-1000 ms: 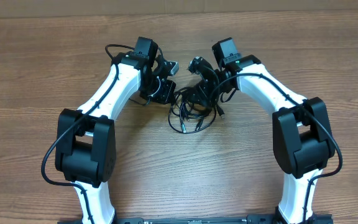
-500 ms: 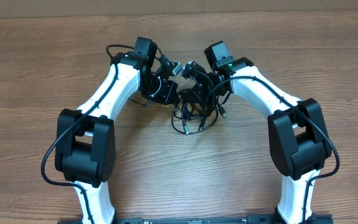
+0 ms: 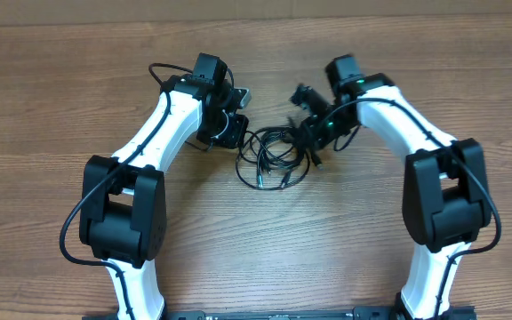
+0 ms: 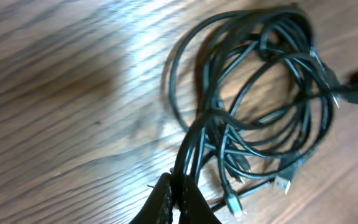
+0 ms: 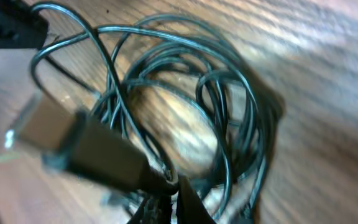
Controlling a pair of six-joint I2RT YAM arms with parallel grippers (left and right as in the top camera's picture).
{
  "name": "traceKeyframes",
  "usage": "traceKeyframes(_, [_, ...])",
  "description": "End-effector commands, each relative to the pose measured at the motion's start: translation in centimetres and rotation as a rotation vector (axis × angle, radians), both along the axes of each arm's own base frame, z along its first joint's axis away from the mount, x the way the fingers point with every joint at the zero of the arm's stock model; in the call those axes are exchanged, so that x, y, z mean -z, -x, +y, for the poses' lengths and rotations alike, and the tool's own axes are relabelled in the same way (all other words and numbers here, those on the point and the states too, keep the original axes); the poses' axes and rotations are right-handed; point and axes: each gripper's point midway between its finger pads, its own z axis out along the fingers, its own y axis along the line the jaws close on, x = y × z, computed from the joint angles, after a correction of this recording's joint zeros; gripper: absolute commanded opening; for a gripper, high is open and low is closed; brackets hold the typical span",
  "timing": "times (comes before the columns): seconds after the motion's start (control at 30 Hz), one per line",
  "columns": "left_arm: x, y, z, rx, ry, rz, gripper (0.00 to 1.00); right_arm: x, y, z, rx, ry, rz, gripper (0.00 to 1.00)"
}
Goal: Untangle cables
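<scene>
The cables are a loose tangle of thin black cords lying on the wooden table between my two arms. In the left wrist view the cables loop in overlapping rings, with small plug ends at the near side. My left gripper is shut on a few strands that run up from the tangle's left side. In the right wrist view my right gripper is shut on the cables beside a thick blurred plug. From overhead, the left gripper and the right gripper flank the tangle.
The wooden table stretches around the tangle. Both white arms, the left arm and the right arm, curve in from the near edge, with thicker black cords of their own running along them.
My right gripper has closed on the cables and then drawn back to the right. The left gripper has stayed shut, almost in place.
</scene>
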Motion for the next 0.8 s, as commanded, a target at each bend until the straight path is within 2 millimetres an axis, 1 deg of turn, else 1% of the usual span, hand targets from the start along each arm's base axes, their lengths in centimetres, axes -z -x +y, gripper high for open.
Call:
traceKeyframes(0.0, [0.4,-0.2,1.0,-0.065,-0.056,0.006,0.04,-3.6,0.4,1.6,0.011,-0.128,0.017,0.04])
traceKeyframes(0.07, [0.4,-0.2,1.0,-0.065,-0.056,0.006,0.05,-3.5,1.2,2.1,-0.003,-0.124,0.038,0.04])
traceKeyframes(0.13, [0.4,-0.2,1.0,-0.062,-0.058,0.005,0.09,-3.5,2.1,3.3,0.0,-0.118,0.077,0.04])
traceKeyframes(0.23, [0.5,-0.1,1.1,-0.062,-0.062,0.006,0.09,-3.3,2.7,4.3,-0.023,-0.106,0.079,0.04])
traceKeyframes(0.37, [0.5,-0.2,1.3,-0.064,-0.074,0.004,0.06,-2.0,2.7,3.9,0.051,0.029,0.088,0.1])
traceKeyframes(0.43, [0.6,-0.2,1.5,-0.067,-0.088,-0.001,0.06,-2.0,2.7,4.3,0.068,0.029,0.095,0.14])
traceKeyframes(0.53, [0.6,-0.3,1.5,-0.068,-0.09,-0.001,0.06,-2.1,2.7,5.1,0.115,0.021,0.121,0.14])
traceKeyframes(0.6, [0.6,-0.2,1.5,-0.068,-0.091,0.001,0.09,-2.0,2.6,5.4,0.145,0.026,0.13,0.14])
traceKeyframes(0.7, [0.6,-0.2,1.6,-0.068,-0.091,0.003,0.21,-2.1,2.1,5.6,0.196,0.021,0.138,0.15])
traceKeyframes(0.73, [0.6,-0.1,1.6,-0.067,-0.092,0.006,0.27,-2.1,1.9,5.8,0.212,0.016,0.14,0.15])
traceKeyframes(0.77, [0.6,0.0,1.6,-0.067,-0.095,0.008,0.29,-2.1,1.8,5.9,0.216,0.014,0.139,0.15])
